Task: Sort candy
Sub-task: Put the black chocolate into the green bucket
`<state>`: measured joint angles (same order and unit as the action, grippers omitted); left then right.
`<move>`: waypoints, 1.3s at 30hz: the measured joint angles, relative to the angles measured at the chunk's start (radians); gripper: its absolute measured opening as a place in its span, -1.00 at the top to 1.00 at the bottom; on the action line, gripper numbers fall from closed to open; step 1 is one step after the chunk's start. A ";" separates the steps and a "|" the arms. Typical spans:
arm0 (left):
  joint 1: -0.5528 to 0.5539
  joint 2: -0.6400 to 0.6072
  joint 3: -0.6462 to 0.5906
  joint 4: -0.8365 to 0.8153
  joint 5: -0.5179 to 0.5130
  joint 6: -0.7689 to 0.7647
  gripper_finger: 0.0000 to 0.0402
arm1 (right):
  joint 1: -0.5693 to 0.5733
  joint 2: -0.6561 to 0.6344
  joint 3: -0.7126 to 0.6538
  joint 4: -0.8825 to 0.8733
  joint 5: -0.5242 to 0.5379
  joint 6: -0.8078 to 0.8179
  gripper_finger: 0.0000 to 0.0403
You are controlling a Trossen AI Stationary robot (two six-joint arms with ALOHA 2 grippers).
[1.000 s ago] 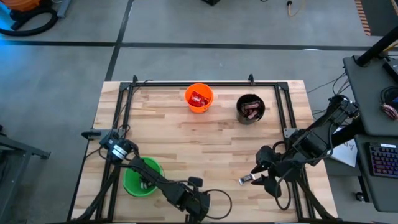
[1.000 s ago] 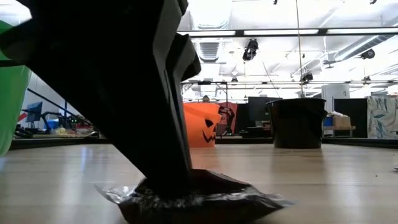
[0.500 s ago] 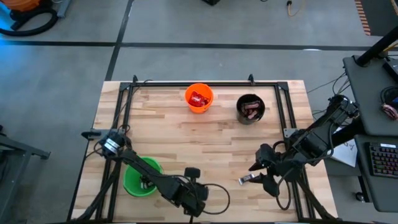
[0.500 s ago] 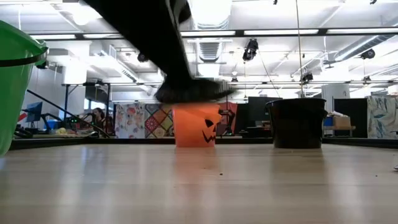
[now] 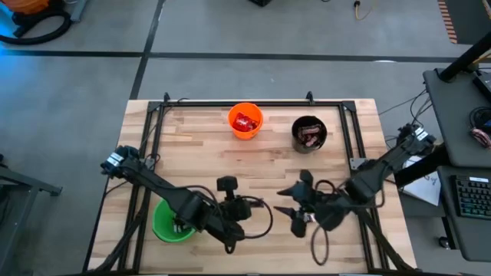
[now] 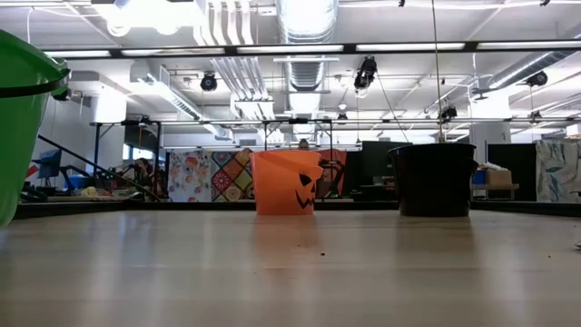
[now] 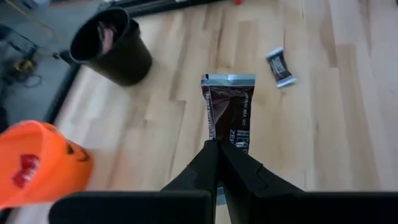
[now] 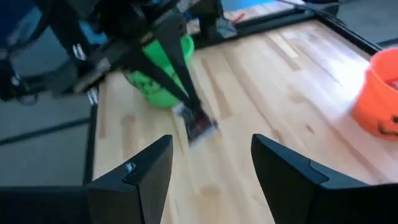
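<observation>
My left gripper point(image 7: 219, 146) is over the middle of the table's near half point(image 5: 249, 207), shut on a dark brown candy bar point(image 7: 229, 109) with pale print and a silver crimped end. The right wrist view shows that bar point(image 8: 200, 126) at the left fingers' tip. My right gripper point(image 8: 211, 174) is open just right of it point(image 5: 290, 198), touching nothing. One small dark wrapped candy point(image 7: 281, 66) lies flat on the wood. The orange cup point(image 5: 245, 120) holds red pieces and the black cup point(image 5: 309, 133) holds brownish ones. The green cup point(image 5: 170, 222) stands near the near-left corner. My left gripper pinches the dark bar around its middle between its two shut fingers. The fingers point(image 8: 180, 87) slant down at it and lie along the bar. The bar juts out past the fingertips, lifted clear of the table.
The table is bare wood point(image 5: 199, 153) between the cups. A black frame rail point(image 5: 238, 103) runs along the far edge, and cables point(image 5: 265, 230) trail near the near edge. The low view shows the green cup point(image 6: 18, 118), orange cup point(image 6: 286, 182) and black cup point(image 6: 434, 179).
My left gripper, shut on the dark bar, has lifted it off the table by the near edge and carried it up and toward the table's middle. My right gripper has moved toward the table's left, away from the small candy it stood over.
</observation>
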<state>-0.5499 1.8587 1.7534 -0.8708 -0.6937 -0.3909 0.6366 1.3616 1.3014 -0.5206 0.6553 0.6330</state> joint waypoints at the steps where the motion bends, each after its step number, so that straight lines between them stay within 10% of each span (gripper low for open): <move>1: 0.000 -0.001 0.008 -0.003 -0.008 0.013 1.00 | -0.017 0.009 0.000 0.037 -0.010 -0.013 -0.04; 13: 0.024 0.001 0.119 -0.122 -0.161 0.079 1.00 | -0.173 0.066 0.000 0.163 -0.269 0.062 -0.04; 39: 0.031 -0.001 0.116 -0.144 -0.108 0.039 1.00 | -0.225 0.047 0.000 0.057 -0.244 0.093 -0.04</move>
<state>-0.5186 1.8580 1.8698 -1.0144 -0.8022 -0.3515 0.4118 1.4086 1.3014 -0.4636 0.4117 0.7264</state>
